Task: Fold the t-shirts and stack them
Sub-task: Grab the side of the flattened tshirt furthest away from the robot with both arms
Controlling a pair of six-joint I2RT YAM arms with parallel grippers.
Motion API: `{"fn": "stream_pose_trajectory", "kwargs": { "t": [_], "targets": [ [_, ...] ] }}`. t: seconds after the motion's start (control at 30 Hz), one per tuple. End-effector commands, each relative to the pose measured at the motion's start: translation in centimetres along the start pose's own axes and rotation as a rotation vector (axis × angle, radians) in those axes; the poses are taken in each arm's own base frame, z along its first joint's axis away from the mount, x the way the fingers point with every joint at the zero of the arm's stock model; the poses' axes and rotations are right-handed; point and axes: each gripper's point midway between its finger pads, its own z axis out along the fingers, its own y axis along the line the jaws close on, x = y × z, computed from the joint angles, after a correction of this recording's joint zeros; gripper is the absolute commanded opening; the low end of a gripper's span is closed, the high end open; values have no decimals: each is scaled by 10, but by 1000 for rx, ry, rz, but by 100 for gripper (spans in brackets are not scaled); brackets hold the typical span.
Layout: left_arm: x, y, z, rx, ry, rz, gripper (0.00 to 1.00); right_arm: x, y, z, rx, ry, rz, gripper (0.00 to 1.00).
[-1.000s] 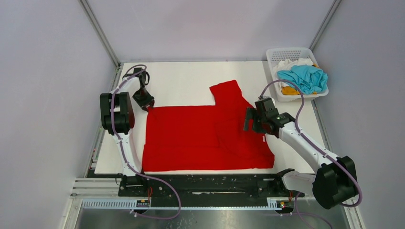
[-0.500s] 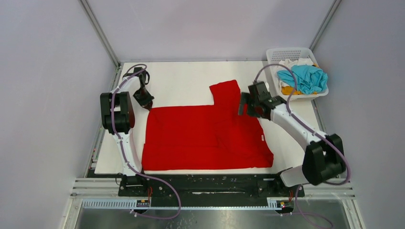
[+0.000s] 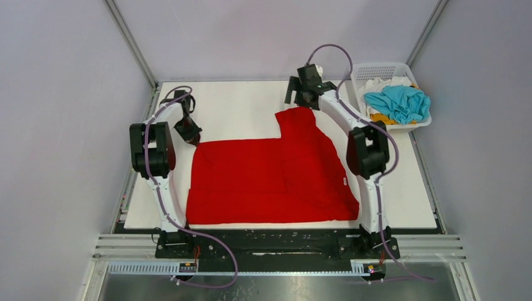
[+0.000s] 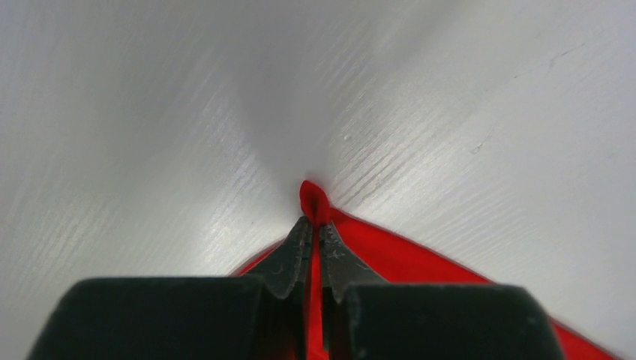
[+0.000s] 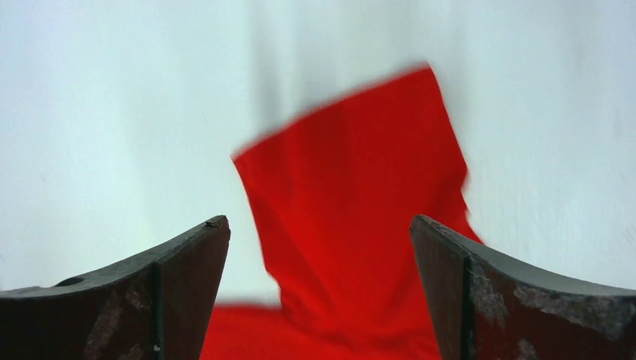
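Note:
The red t-shirt [image 3: 270,179] lies spread flat on the white table, one sleeve [image 3: 298,122] pointing to the far side. My left gripper [image 3: 190,135] is shut on the shirt's far left corner; in the left wrist view a pinch of red cloth [image 4: 313,199] sticks out between the closed fingertips. My right gripper [image 3: 300,95] is open and empty, just beyond the sleeve's far end; in the right wrist view the sleeve [image 5: 360,187] shows between the spread fingers [image 5: 187,255]. The turquoise-blue shirt [image 3: 396,102], orange-yellow shirt [image 3: 380,118] and white shirt [image 3: 384,82] lie in the basket.
The white perforated basket [image 3: 376,69] stands at the table's far right corner. Bare white table [image 3: 238,106] lies to the left of the sleeve and beyond the shirt's body. Grey enclosure walls surround the table.
My right arm has swung from the shirt's right side to the far end of the sleeve, stretched far out. My left gripper has closed on the corner.

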Motion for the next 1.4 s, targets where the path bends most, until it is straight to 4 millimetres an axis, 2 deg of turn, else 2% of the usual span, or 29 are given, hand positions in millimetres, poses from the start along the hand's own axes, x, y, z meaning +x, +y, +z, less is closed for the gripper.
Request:
{"fn": "stream_pose_trajectory", "kwargs": {
  "t": [0.0, 0.07, 0.1, 0.2, 0.33, 0.5, 0.57, 0.7, 0.87, 0.97, 1.2, 1.37],
  "targets": [
    [11, 4, -8, 25, 19, 3, 0, -60, 21, 25, -21, -130, 65, 99],
    [13, 5, -10, 24, 14, 5, 0, -72, 19, 39, 0, -130, 80, 99],
    [14, 5, -11, 23, 14, 5, 0, -68, 16, 56, 14, -115, 84, 100],
    [15, 4, -14, 33, 15, 1, 0, -75, 9, 75, 17, -118, 154, 100],
    [16, 1, -19, 47, 13, 3, 0, -62, 0, 91, -12, -61, 322, 99],
    [16, 0, -22, 56, 7, 9, 0, -51, -7, 102, 23, -30, 347, 100],
    [17, -1, -22, 57, 10, 8, 0, -40, -8, 105, 26, 14, 349, 99],
    [18, -2, -25, 68, 11, 9, 0, -14, -16, 108, 70, 103, 392, 99],
    [17, -2, -29, 76, 4, 10, 0, 1, -5, 107, 7, 185, 399, 98],
    [18, -2, -30, 81, 7, 9, 0, 8, 2, 103, -34, 226, 381, 93],
    [19, -3, -32, 86, 9, 8, 0, 30, -18, 85, 57, 308, 295, 84],
    [20, -1, -34, 89, 4, 11, 0, 53, -32, 70, 153, 379, 184, 75]
  ]
}}
